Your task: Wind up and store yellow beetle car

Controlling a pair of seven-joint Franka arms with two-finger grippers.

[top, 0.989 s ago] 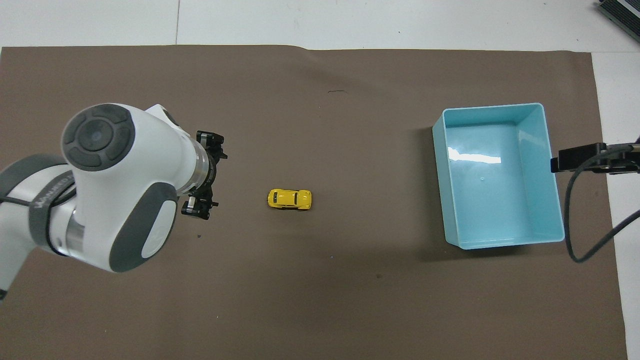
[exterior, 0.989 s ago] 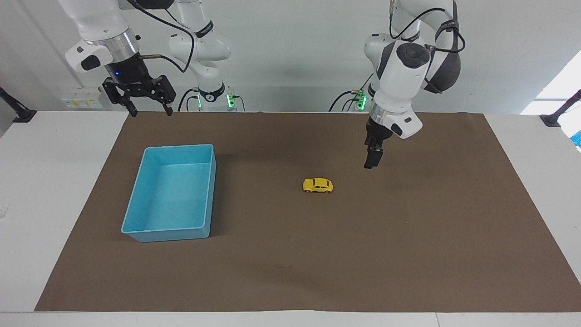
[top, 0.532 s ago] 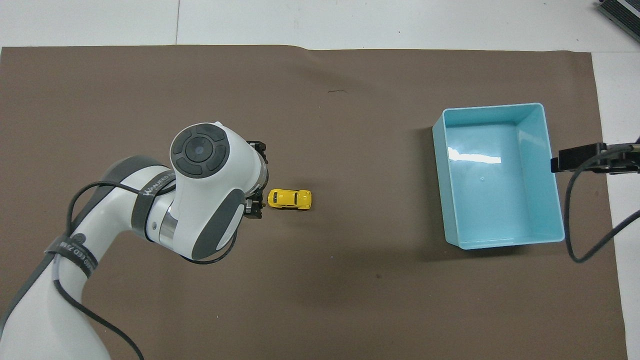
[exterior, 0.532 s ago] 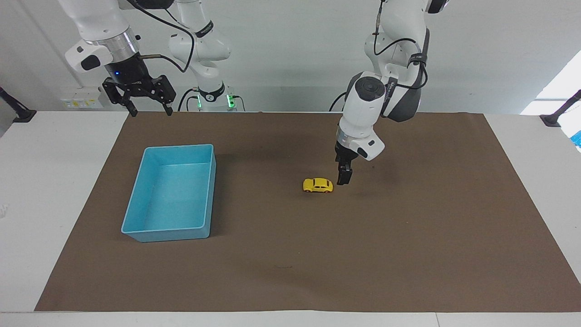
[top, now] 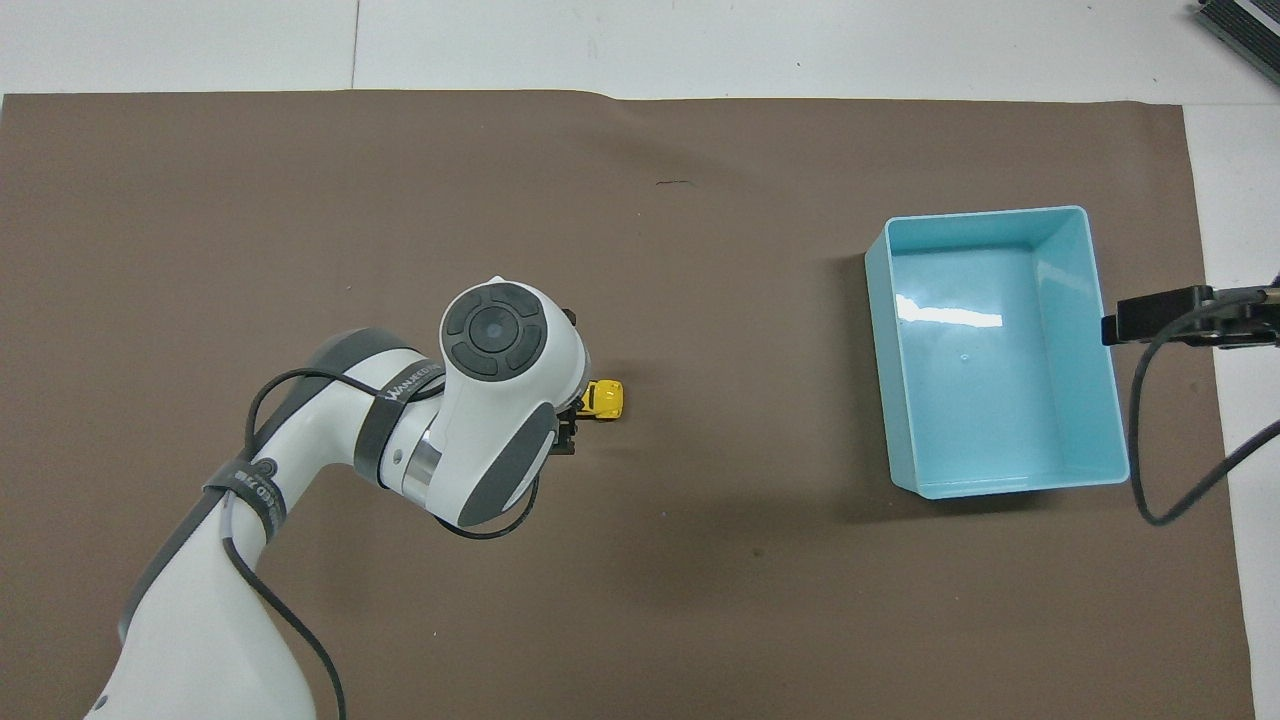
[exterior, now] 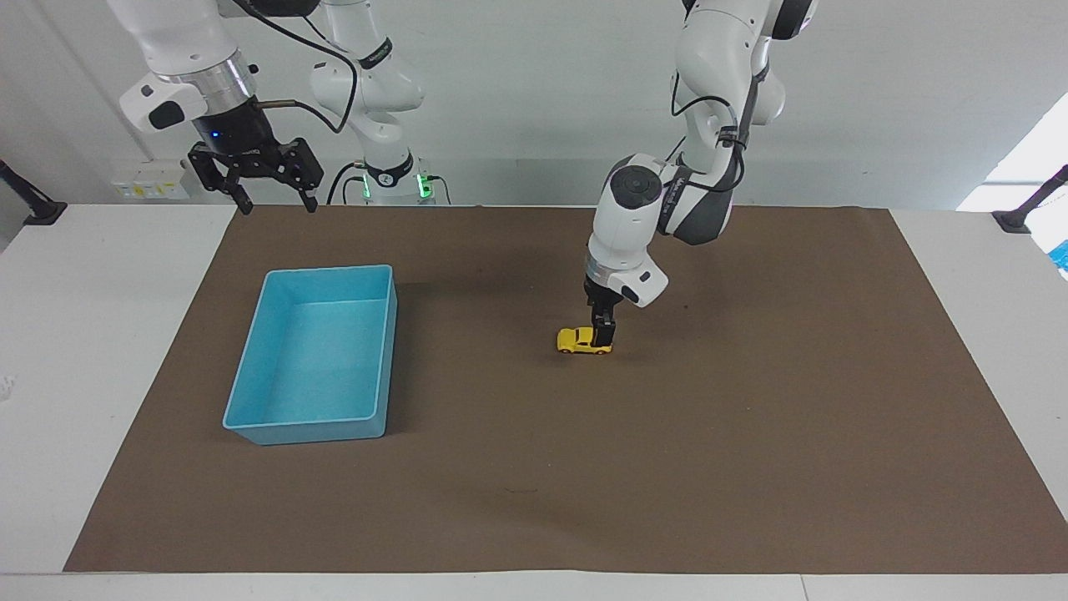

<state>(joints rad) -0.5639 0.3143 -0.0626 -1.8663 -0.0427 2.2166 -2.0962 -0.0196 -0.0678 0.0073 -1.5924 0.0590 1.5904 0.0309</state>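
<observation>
Facing view: my left gripper (exterior: 602, 335) is down at the yellow beetle car (exterior: 578, 340) in mid-mat, jaws wide around the end toward the left arm's side, nothing held yet. My right gripper (exterior: 274, 203) waits open, up past the blue bin's (exterior: 380, 359) robot-side end.

Overhead view: my wrist hides most of the car (top: 605, 398). I judge this the grasp step: next, close squarely, then draw it back to wind.

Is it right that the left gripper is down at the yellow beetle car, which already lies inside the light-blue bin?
Not quite. In the facing view the left gripper is down at the yellow beetle car, but the car stands on the brown mat, apart from the light-blue bin.
</observation>
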